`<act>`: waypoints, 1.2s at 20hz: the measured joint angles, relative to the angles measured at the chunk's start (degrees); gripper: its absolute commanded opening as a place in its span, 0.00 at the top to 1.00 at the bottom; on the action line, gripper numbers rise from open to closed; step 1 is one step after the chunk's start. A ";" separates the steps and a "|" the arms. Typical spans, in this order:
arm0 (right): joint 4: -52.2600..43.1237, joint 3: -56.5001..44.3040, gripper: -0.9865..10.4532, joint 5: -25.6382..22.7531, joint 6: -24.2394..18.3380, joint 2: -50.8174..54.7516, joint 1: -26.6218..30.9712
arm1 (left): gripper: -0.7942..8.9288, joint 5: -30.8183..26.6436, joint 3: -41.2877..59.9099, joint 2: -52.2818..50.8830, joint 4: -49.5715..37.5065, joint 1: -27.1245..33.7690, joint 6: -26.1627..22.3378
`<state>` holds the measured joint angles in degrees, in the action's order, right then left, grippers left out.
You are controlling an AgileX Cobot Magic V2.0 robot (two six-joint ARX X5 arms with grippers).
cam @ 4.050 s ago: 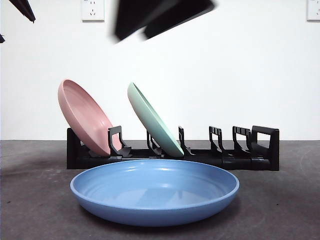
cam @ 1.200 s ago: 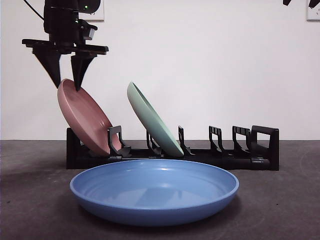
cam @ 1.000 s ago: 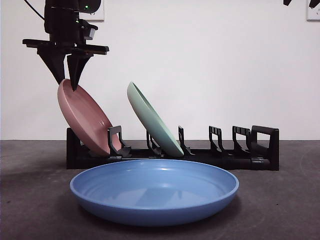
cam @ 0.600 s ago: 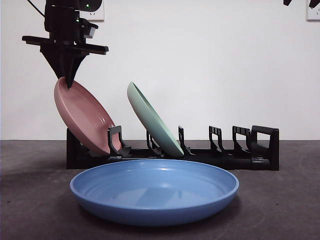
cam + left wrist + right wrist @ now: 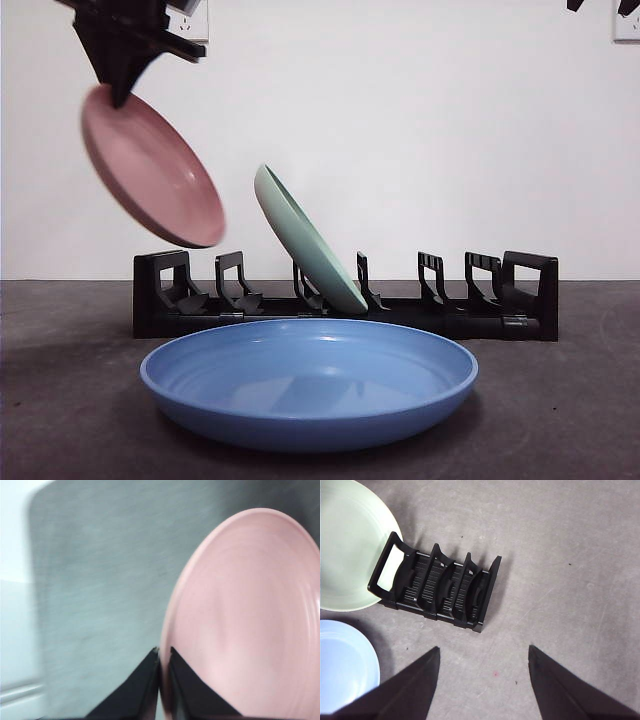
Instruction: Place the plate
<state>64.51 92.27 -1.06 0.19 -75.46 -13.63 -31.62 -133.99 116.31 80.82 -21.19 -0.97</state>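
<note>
Sitting flat up front, the blue plate [image 5: 309, 383] hogs the table, with the black dish rack [image 5: 345, 297] behind propping the green plate [image 5: 308, 241] tilted in a slot. The pink plate [image 5: 152, 166] hangs above the rack's end slots, left gripper [image 5: 118, 96] pinched tight on its rim. The right gripper [image 5: 484, 652] waits, spread wide, holding nothing.

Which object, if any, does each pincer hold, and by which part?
The left pincer grips the round pink plate by its upper rim, lifted clear of the black dish rack. The right pincer is open and holds nothing.
</note>
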 measured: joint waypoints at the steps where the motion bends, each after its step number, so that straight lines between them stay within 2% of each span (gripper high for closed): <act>1: 0.00 0.00 0.67 0.00 0.00 0.00 0.00 | 0.90 -1.68 -0.72 0.00 0.20 -0.09 -0.79; 8: 0.00 0.00 0.67 0.00 -0.17 0.00 0.00 | 0.90 -1.70 -1.49 -3.10 0.39 0.04 -0.74; 11: 0.00 0.00 0.67 0.00 -0.17 0.00 0.00 | 0.90 7.43 -1.49 -8.61 0.52 0.13 1.01; 15: 0.04 0.00 0.67 0.00 -0.20 0.00 0.00 | 0.90 14.36 1.14 -15.63 0.52 0.50 2.86; 21: 0.76 0.00 0.67 0.00 -0.20 0.00 0.00 | 0.90 24.57 14.78 -25.24 0.02 0.66 3.54; 23: 1.07 0.00 0.67 0.00 -0.20 0.00 0.00 | 0.90 29.03 23.06 -30.49 -6.71 0.66 3.98; 24: 1.38 0.00 0.67 0.00 -0.20 0.00 0.00 | 0.90 31.65 28.83 -34.27 -13.14 0.57 5.31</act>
<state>65.89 92.27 -1.06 -0.01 -75.46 -13.63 0.03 -105.16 82.04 67.68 -20.62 4.34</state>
